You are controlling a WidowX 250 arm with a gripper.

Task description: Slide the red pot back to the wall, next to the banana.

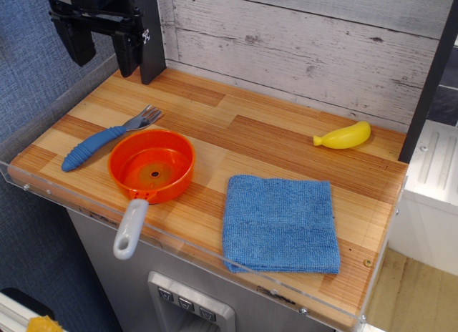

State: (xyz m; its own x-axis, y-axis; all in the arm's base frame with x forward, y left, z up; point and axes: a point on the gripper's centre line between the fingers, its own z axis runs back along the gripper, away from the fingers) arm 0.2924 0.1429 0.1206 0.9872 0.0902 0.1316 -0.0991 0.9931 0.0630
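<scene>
One gripper point(104, 42) hangs above the far left corner of the wooden table point(286, 142), its two dark fingers spread wide with nothing between them, well apart from everything it must handle. We judge the task not yet begun: the red pot point(152, 165) sits near the front left edge, far from the wall point(308, 46) and well apart from the banana point(344, 136).

We read the pot's long axis as running from its bowl to its light-grey handle point(129, 227), which points toward the front edge and slightly left, overhanging the clear rim of the table. The bowl end therefore faces the wall, so a push or drag along that axis already heads roughly the right way, though the pot must also travel to the right to end up beside the banana.

The banana lies close to the wall at the far right, its long axis roughly parallel to the planks, stubby tip pointing left. We take it as the marker for the goal spot.

A blue-handled fork point(107, 137) lies just left of the pot, its tines close to the rim, and a blue cloth point(280, 222) lies to the pot's right. We think the diagonal path between them looks open.
</scene>
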